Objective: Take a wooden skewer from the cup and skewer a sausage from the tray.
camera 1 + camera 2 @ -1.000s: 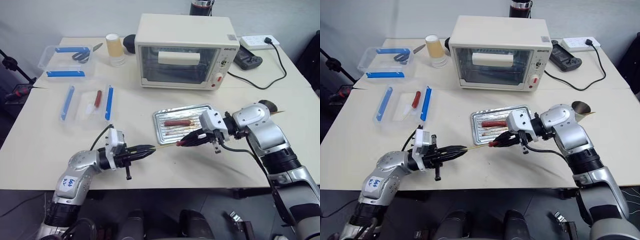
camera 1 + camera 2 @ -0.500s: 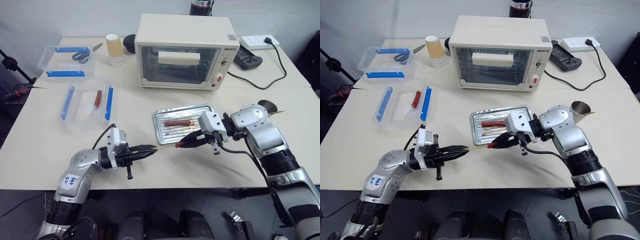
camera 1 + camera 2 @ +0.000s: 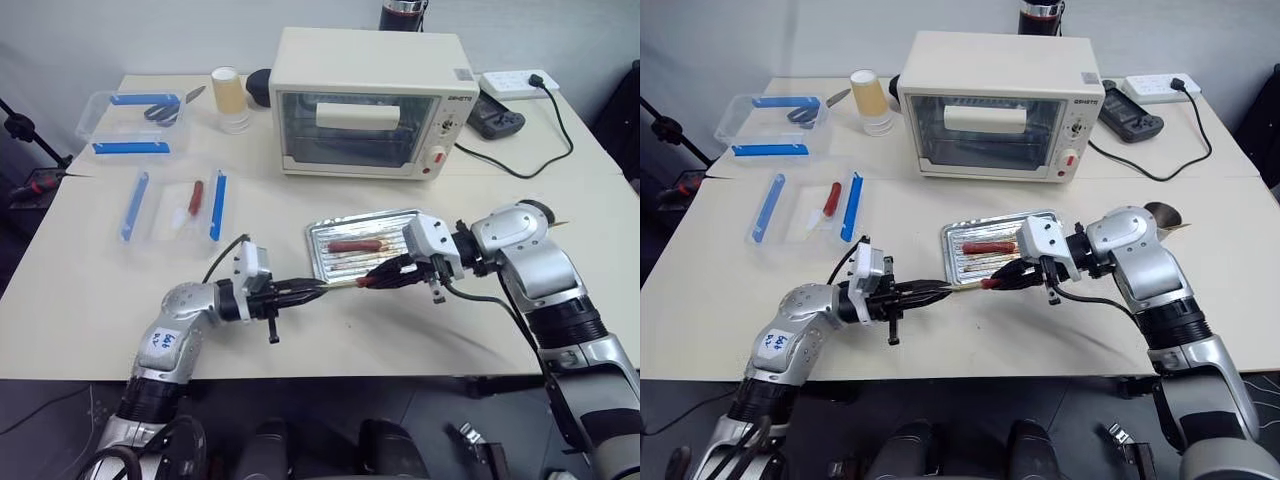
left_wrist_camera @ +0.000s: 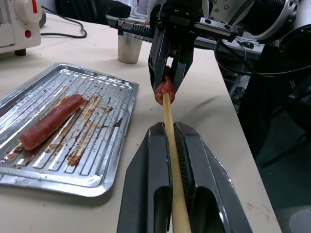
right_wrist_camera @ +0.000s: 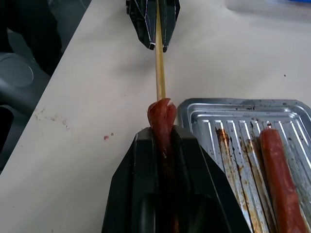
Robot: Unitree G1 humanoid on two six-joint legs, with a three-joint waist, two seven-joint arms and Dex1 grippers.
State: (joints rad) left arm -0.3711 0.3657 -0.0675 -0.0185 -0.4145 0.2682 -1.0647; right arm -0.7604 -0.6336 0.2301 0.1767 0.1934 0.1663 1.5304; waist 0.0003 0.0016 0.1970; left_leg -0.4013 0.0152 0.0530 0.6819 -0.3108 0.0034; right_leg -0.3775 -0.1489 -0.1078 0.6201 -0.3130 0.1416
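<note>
My right gripper [image 3: 378, 280] is shut on a reddish-brown sausage [image 5: 161, 116] and holds it just above the table, in front of the silver tray [image 3: 318, 262]. My left gripper [image 3: 308, 291] is shut on the wooden skewer [image 4: 170, 124] and points it level at that sausage. The skewer's tip sits in the sausage's split end [image 4: 164, 90]. A second sausage [image 3: 355, 245] lies on the tray's ridged base. The grey metal cup [image 4: 129, 47] stands behind my right arm.
A cream toaster oven [image 3: 365, 100] stands behind the tray. A paper cup [image 3: 228, 98] and clear plastic boxes with blue clips [image 3: 140, 120] sit at the far left. A power strip [image 3: 515, 82] and its cable lie at the back right. The table's front edge is close below both grippers.
My left gripper has moved right with the skewer, closing the gap to the right gripper. The skewer's tip now sits in the sausage's end. The right gripper has stayed in place.
</note>
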